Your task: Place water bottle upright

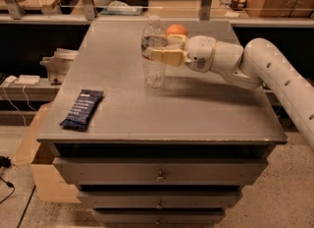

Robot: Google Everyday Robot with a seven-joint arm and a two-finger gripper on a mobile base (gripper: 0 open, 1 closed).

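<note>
The water bottle (154,67) is clear and ribbed with a white cap. It stands upright on the grey table (196,111), near the back middle. My gripper (156,48) reaches in from the right at the bottle's mid height. One tan finger crosses in front of the bottle and the other lies behind it, and the gripper is opening. The bottle's base looks to rest on the tabletop. The white arm (274,70) extends off to the right.
An orange fruit (175,29) sits just behind the gripper. A dark blue snack bar (82,109) lies near the table's front left edge. Drawers (159,173) are below the tabletop. A cardboard box (32,143) stands on the floor at left. A railing and shelves run behind.
</note>
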